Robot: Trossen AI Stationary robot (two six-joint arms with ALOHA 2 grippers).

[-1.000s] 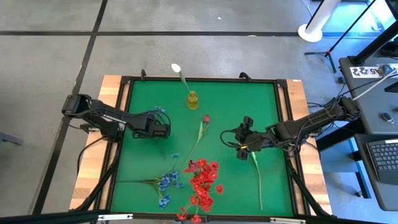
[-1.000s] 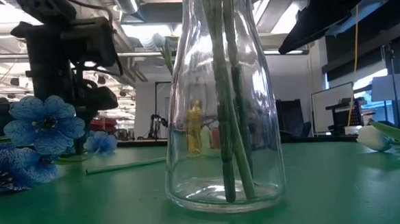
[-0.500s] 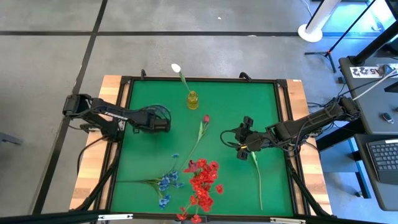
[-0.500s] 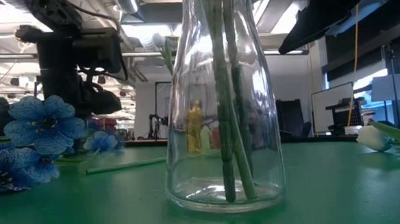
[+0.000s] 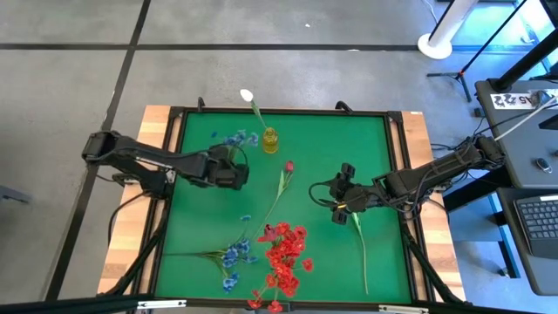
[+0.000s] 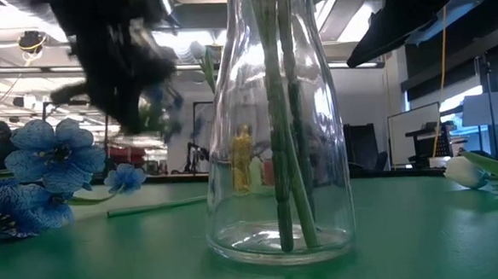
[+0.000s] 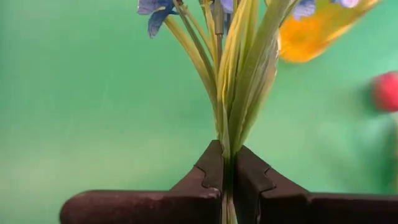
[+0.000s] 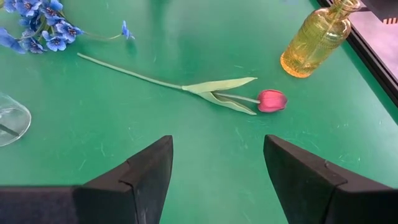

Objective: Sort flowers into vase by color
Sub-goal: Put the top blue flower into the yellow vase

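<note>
My left gripper (image 5: 234, 174) is shut on a blue flower cluster (image 5: 235, 138) above the mat, just left of the small yellow vase (image 5: 270, 139), which holds a white bud (image 5: 248, 94). In the left wrist view the blue blossoms (image 7: 155, 9) stand beyond the fingers. A red tulip (image 5: 288, 166) lies on the mat between the arms. My right gripper (image 5: 342, 202) is open and empty, high over the mat, beside a long-stemmed flower (image 5: 359, 249). A clear glass vase (image 6: 275, 155) near the front edge holds red flowers (image 5: 281, 255). More blue flowers (image 5: 231, 257) lie beside it. My left gripper pinches the blue cluster's bundled green stems and leaves (image 7: 229, 134) between its two fingers, below the blossoms. The fingers lie across the stems. The cluster is lifted clear of the mat, with its blossoms pointing toward the table's far edge.
A black frame (image 5: 174, 174) borders the green mat. A white bud (image 6: 468, 172) lies on the mat at the right in the low view. Bare mat (image 5: 349, 139) lies at the far right. The room behind holds desks and equipment.
My left gripper has moved toward the table's right edge and the yellow vase, carrying the blue cluster. The blossoms now reach farther toward the far edge. My right gripper has kept still.
</note>
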